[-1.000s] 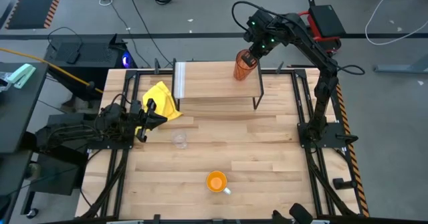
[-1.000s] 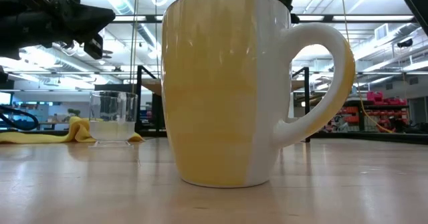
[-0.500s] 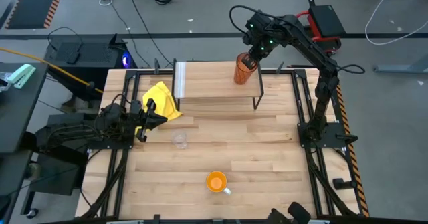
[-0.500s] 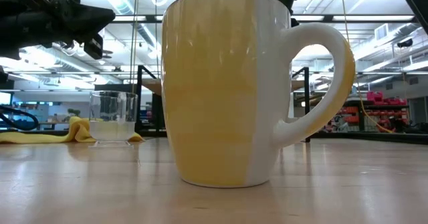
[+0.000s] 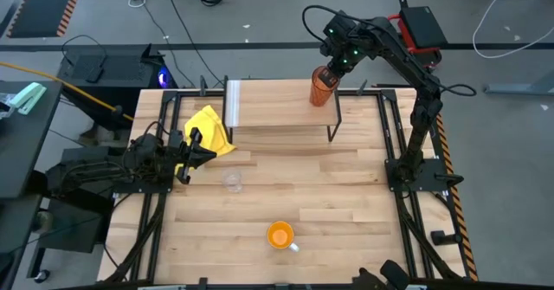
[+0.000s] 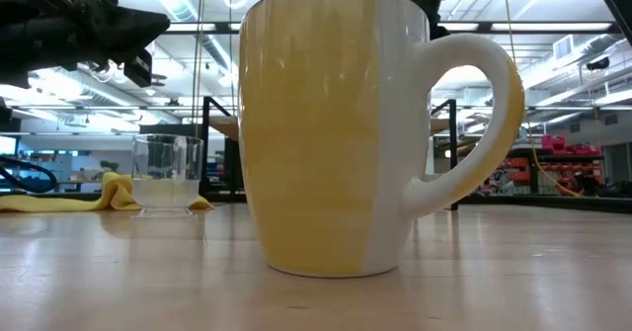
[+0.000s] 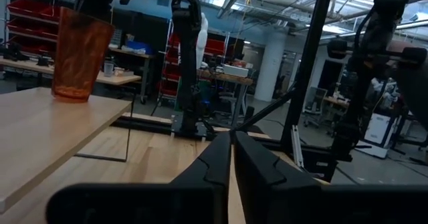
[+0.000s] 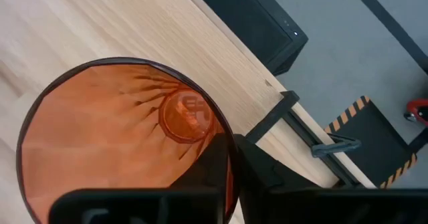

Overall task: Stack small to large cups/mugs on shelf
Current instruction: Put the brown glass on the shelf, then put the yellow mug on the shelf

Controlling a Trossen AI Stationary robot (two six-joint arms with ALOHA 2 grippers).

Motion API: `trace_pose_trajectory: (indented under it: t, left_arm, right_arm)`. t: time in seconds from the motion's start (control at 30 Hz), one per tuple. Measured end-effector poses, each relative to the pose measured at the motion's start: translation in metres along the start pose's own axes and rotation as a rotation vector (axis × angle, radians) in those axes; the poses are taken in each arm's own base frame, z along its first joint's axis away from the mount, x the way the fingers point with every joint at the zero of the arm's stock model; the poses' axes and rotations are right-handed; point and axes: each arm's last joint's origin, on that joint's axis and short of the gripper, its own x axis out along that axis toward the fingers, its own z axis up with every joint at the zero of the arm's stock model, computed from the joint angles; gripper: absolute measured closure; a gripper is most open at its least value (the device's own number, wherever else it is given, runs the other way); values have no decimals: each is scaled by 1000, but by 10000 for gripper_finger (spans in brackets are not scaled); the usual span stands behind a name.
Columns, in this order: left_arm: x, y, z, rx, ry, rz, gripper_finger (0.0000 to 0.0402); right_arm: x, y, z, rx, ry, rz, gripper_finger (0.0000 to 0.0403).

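The right end effector (image 5: 331,67) pinches the tumbler's (image 5: 322,88) rim at the shelf's (image 5: 277,106) 3 o'clock end. The glass cup (image 5: 231,180) and mug (image 5: 280,235) wait on the table (image 5: 346,212). The left end effector (image 5: 192,148), pressed together, rests at 9 o'clock.

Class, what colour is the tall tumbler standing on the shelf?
The tumbler is translucent amber-orange, best seen in the right wrist view.

Tumbler (image 5: 322,91) on shelf (image 5: 277,106) at its right end. Cloth (image 5: 210,129) left of shelf. Glass (image 5: 231,180) on table (image 5: 346,203) in front of shelf; mug (image 5: 280,235) nearer front edge.
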Motion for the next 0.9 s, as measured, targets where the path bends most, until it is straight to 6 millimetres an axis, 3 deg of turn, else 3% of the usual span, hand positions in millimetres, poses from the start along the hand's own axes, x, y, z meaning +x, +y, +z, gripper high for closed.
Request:
trace_pose_trajectory:
  t: [0.37, 0.9]
  left_arm:
    - [0, 0, 0, 3, 0, 0, 369]
    - [0, 0, 0, 3, -1, 0, 366]
  right_arm:
    - [-1, 0, 0, 19, -9, 5, 325]
    - [-5, -2, -1, 3, -25, -72, 299]
